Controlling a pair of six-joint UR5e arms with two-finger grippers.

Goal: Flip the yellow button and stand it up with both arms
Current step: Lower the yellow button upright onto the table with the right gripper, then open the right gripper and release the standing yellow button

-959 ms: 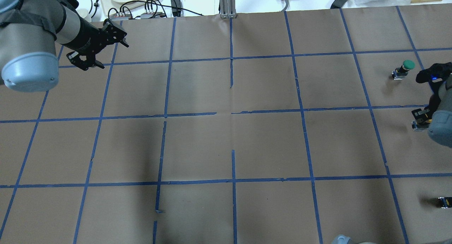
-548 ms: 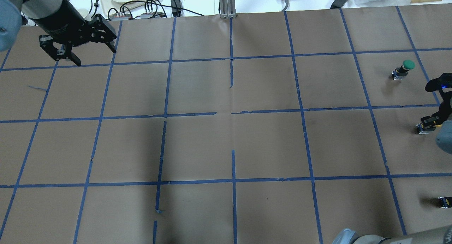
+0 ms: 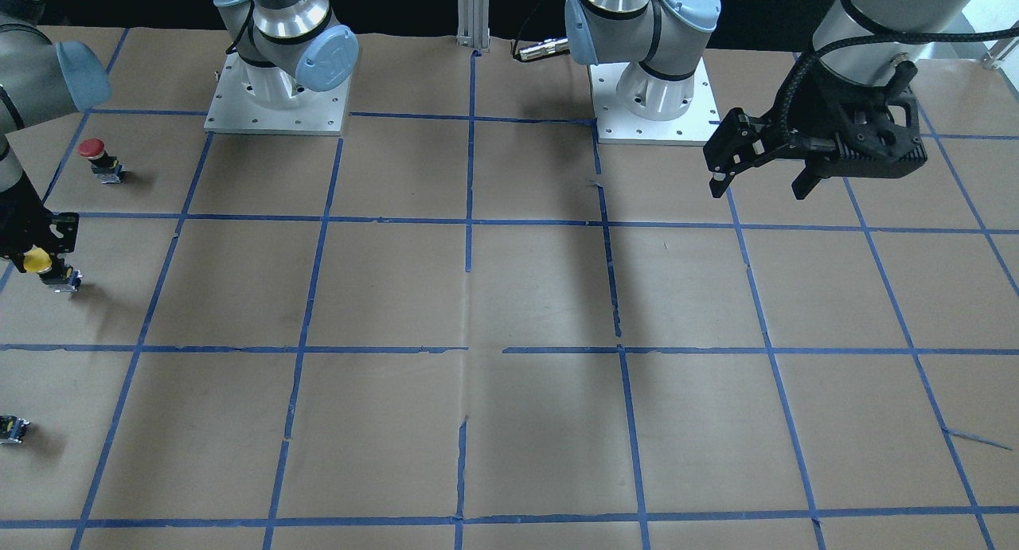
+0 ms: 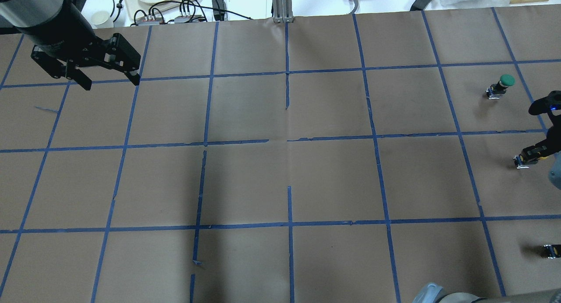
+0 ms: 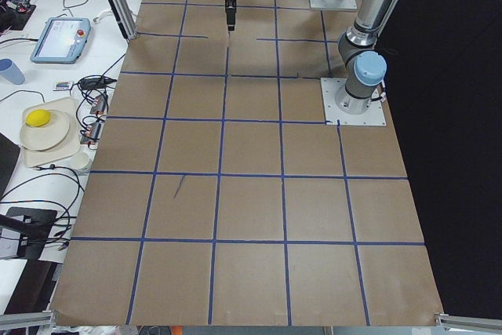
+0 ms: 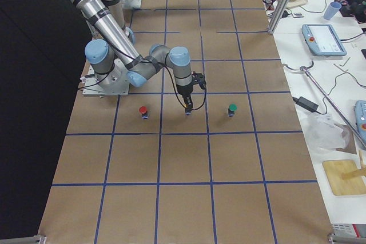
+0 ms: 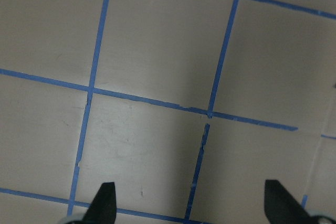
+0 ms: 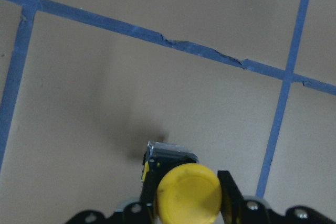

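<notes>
On the brown table [image 4: 333, 180], right pincer [image 8: 187, 178] clamps the yellow button [image 3: 37, 261]

Brown paper covers the surface [image 4: 333, 180], crossed by a grid of blue tape lines [image 4: 245, 226]. Two metal base plates [image 3: 239, 120] sit along its robot-side edge. At its right end three buttons stand in a row. The red-capped button [image 6: 142, 110] is nearest the bases and the green-capped button [image 6: 232, 108] farthest. Between them is the yellow button [image 3: 37, 261], pinched by the right pincer [image 8: 188, 195]; whether its base touches the paper is unclear.
</notes>
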